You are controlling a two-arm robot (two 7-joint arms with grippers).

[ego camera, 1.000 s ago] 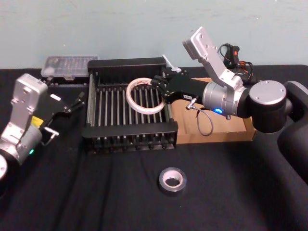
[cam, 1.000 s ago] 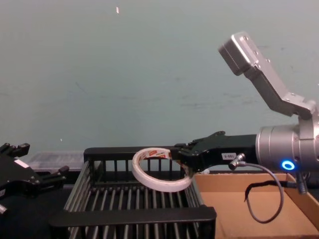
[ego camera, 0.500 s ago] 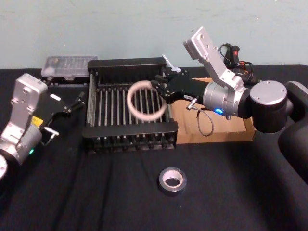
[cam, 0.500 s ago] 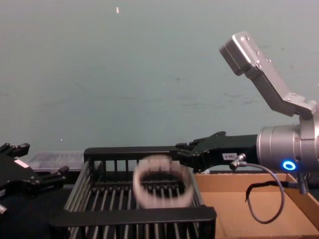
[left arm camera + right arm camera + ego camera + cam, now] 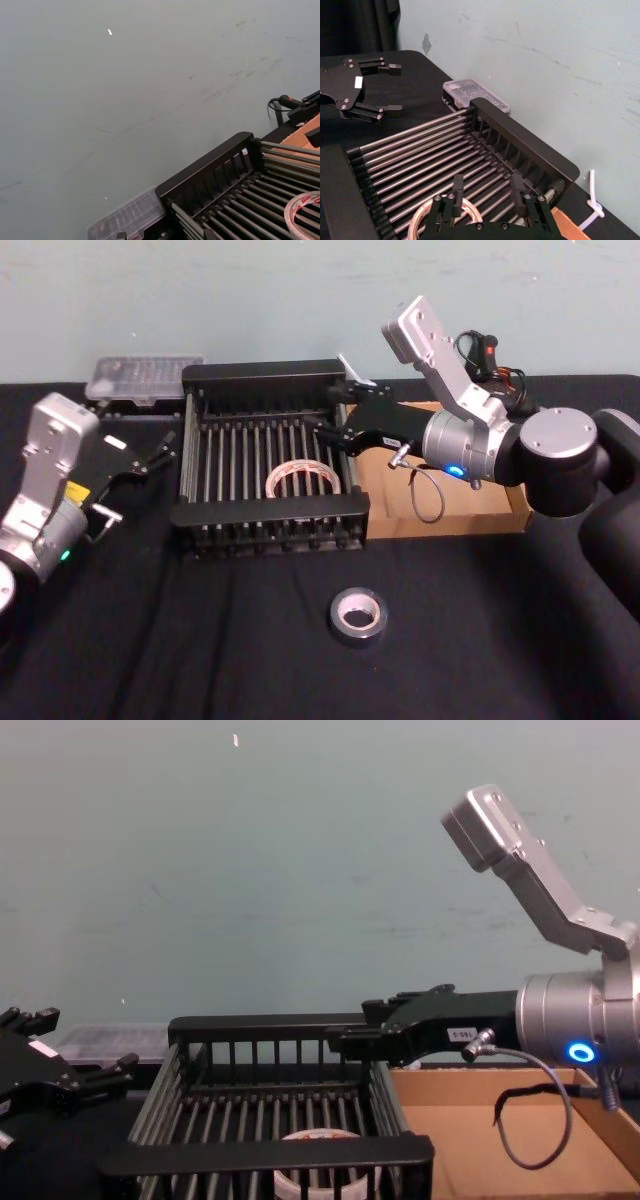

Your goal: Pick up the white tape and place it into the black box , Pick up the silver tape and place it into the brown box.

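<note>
The left gripper (image 5: 150, 455) is being held parked with its fingers spread, just beside the black box's left wall, and no task thing is being touched by it. The white tape (image 5: 303, 480) is lying flat on the bars inside the black box (image 5: 268, 510), toward its near right corner, while the right gripper (image 5: 335, 417) is being held over the box's right rim, jaws parted and holding nothing. The silver tape (image 5: 358, 615) is lying flat with its core upward on the black table (image 5: 200, 640), nearer the robot than the gripper and slightly to its right, so the right arm is judged the nearer one; the brown box (image 5: 480, 510), beside the black box on the right, is showing nothing inside where it is not hidden by that arm.
</note>
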